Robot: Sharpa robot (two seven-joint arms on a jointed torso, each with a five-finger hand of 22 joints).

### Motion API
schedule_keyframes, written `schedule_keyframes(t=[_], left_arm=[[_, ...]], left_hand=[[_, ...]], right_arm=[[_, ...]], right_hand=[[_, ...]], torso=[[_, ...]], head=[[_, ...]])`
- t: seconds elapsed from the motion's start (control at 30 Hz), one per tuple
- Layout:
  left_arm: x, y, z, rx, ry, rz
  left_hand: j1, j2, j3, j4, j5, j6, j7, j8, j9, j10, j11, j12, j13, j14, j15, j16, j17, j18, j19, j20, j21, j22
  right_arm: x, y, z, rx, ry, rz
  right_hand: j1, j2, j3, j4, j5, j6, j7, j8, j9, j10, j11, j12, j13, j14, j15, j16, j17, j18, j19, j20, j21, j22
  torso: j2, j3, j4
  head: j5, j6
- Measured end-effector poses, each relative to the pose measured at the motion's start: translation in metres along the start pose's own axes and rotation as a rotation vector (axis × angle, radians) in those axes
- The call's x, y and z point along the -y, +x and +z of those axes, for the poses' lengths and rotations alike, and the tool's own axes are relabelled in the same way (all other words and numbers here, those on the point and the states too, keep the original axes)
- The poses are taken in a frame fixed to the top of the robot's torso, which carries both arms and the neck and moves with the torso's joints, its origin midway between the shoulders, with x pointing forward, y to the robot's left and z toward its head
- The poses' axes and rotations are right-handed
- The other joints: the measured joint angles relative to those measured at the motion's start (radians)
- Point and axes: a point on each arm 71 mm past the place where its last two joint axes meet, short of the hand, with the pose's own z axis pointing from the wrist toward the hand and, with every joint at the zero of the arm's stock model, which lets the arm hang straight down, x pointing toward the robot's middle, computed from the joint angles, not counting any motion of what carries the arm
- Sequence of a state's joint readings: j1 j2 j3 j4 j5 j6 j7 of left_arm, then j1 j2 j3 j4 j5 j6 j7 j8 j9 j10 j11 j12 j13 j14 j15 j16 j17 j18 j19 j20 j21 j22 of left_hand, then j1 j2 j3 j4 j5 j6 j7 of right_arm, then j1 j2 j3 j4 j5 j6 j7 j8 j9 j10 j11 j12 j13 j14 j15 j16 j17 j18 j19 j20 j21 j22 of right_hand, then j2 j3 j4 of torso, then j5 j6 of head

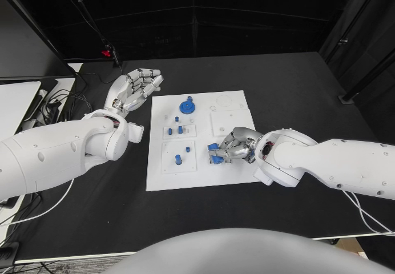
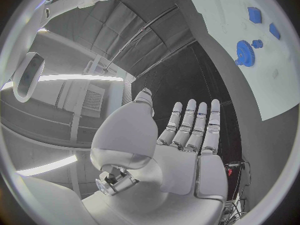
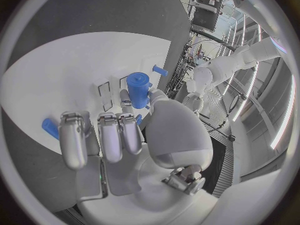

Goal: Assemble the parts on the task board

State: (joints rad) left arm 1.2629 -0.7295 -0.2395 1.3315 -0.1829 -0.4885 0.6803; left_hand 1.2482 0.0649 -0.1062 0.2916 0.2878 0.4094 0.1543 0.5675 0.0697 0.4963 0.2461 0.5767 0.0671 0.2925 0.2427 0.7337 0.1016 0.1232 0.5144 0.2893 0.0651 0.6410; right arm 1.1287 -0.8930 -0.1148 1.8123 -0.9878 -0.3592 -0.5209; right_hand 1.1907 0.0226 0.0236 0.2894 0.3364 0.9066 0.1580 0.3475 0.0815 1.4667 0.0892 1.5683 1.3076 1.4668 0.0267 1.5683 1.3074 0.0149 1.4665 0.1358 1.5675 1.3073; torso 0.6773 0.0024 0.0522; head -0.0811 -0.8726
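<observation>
1. Head view: the left hand (image 1: pixel 134 87), silver and many-fingered on its white arm, lies just off the far left corner of the white rectangular task board (image 1: pixel 234 171), over the black table (image 1: pixel 313 85). Its fingers are stretched out straight and close together, and it holds nothing; the left wrist view shows the same flat, empty palm (image 2: pixel 181 155).
2. On the task board, in its left half at the far end, sits a blue toothed gear wheel (image 1: pixel 188 106) with a small knob on top. The left wrist view shows this wheel (image 2: pixel 244 53) too, on the board's surface.
3. Nearer than the gear, still in the board's left half, a square inset plate carries short blue upright pegs (image 1: pixel 175 131).
4. Nearer again, another inset plate holds a single blue peg (image 1: pixel 188 149), and a small blue piece (image 1: pixel 177 159) sits just beside it.
5. At the board's right half, near its middle, the right hand (image 1: pixel 233 146) rests low over the surface with its fingers curled around a blue cylindrical part (image 1: pixel 216 153). The right wrist view shows that blue cylinder (image 3: pixel 138 89) upright between the thumb and the fingers (image 3: pixel 112 135), which close against it.
6. In the right wrist view, a small blue piece (image 3: pixel 50 127) lies on the board beside the fingertips, apart from the held cylinder.
</observation>
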Motion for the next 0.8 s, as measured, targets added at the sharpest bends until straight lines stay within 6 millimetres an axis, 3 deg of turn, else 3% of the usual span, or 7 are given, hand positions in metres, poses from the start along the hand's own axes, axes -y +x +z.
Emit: schedule_keyframes(t=[0.8], left_arm=[[-0.0004,-0.0021,-0.0008,0.002,-0.001,0.001]], left_hand=[[-0.004,0.004,0.0,0.0,0.0,0.0,0.0,0.004,0.0,-0.004,0.004,0.0,0.0,0.0,0.0,0.0,-0.002,0.0,0.0,0.0,0.0,-0.001]], right_arm=[[0.0037,-0.0046,-0.0054,0.041,-0.017,0.019]], right_hand=[[0.003,0.011,-0.005,-0.005,0.0,0.0,0.0,0.0,0.006,0.0,0.0,0.0,0.0,0.0,0.0,0.0,0.0,0.0,0.0,0.0,0.0,0.0]], torso=[[0.0,0.0006,-0.0007]], head=[[0.002,0.0]])
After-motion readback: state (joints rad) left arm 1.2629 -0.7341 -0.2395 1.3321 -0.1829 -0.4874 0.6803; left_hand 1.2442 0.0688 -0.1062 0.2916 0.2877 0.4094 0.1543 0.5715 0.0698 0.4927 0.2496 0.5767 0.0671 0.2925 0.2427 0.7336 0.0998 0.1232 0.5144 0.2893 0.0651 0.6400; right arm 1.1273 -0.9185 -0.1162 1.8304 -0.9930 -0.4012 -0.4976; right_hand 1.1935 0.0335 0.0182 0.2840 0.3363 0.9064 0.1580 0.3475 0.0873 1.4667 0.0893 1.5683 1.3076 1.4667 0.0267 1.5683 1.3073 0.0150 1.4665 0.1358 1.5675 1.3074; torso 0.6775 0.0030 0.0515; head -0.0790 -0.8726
